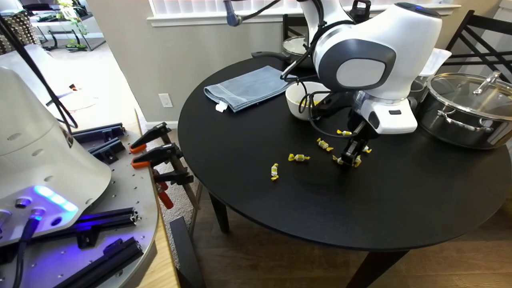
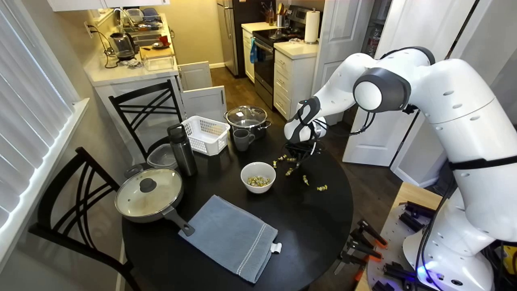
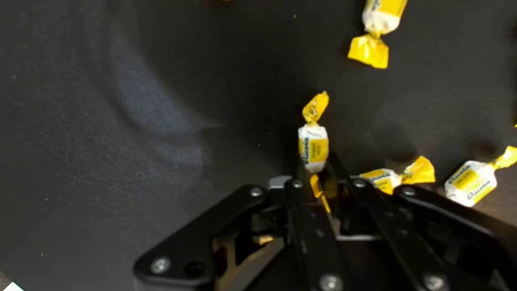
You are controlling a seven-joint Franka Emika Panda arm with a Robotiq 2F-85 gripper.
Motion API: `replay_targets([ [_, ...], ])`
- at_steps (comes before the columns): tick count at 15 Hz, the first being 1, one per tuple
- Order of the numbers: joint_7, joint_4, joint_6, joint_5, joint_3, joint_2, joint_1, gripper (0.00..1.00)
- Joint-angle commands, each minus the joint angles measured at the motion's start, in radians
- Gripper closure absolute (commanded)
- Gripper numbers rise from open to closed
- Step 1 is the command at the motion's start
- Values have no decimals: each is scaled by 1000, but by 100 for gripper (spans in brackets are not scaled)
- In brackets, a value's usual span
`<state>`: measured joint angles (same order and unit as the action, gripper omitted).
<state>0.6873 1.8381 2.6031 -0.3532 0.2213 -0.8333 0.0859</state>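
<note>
Gripper (image 3: 317, 169) clenched on one end of a wrapped candy (image 3: 314, 146) between its fingertips.

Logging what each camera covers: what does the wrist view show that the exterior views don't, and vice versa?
Only the wrist view: legible Ricola print on the wrappers and, close up, how a candy sits between the jaws of the gripper.

Only the exterior views, both of them: the white bowl with wrapped sweets in it, the cloth, the lidded pot and the arm.

Shared: the gripper, loose candies and the black table.
</note>
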Motion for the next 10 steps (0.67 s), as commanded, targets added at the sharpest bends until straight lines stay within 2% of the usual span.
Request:
replay_targets([
  [1,-8,95,28,19,-3,114,-26,96],
  [6,-35,195,88,29,-24,271,-66,96],
  [10,-62,234,122,6,-94,343,-77,96],
])
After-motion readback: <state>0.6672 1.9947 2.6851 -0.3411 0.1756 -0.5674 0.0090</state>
